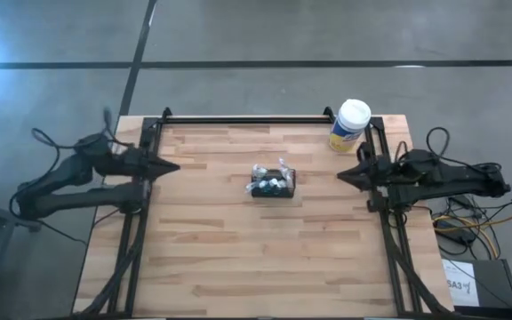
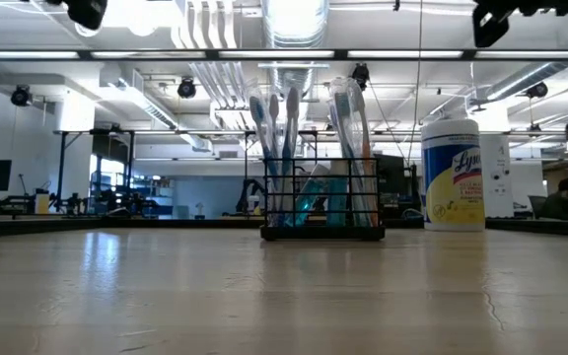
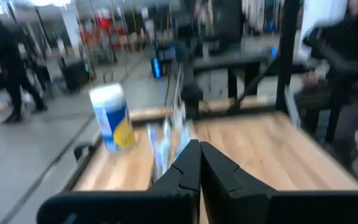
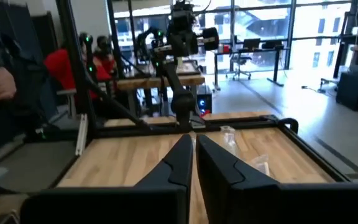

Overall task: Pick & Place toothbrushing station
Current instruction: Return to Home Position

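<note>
Caddy [image 1: 274, 182] stands upright near the middle of the table [image 1: 238, 267], clear of both arms. In the low view, toothbrushes [image 2: 289, 148] stand heads-up in two clusters in its compartments. Canister [image 1: 350, 126], white-lidded with a yellow label, stands at the table's back-right corner, well apart from the caddy. Left gripper [image 1: 169, 166] hangs at the table's left edge, about level with the caddy, pointing inward; its fingers are pressed together and hold nothing. Right gripper [image 1: 345, 175] sits at the right edge, near the canister, pointing inward, its fingers likewise closed and empty.
</note>
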You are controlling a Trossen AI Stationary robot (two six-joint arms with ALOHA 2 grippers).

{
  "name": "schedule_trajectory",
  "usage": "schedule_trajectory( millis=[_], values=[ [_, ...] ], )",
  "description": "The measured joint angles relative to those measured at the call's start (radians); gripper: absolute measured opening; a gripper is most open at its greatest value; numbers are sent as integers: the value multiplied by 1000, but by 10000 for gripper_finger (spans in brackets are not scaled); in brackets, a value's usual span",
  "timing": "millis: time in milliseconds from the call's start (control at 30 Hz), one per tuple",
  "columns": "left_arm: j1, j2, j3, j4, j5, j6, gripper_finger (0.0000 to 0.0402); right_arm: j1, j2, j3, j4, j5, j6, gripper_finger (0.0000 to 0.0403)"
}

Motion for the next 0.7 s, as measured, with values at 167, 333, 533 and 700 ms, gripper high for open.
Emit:
schedule_trajectory(
  millis=[167, 333, 533, 700],
  values=[
    [-1, -73, 2, 76, 19, -54, 2, 0, -148, -22, -58, 0, 36, 9],
    [-1, -177, -34, 90, 33, -96, 1, 0, -301, -26, -178, 0, 106, 8],
    [-1, -292, -103, 88, 33, -155, 1, 0, -399, -27, -221, -1, 134, 8],
    [-1, -364, -121, 103, 5, -238, 1, 0, -357, -21, -225, -1, 129, 8]
  ],
)
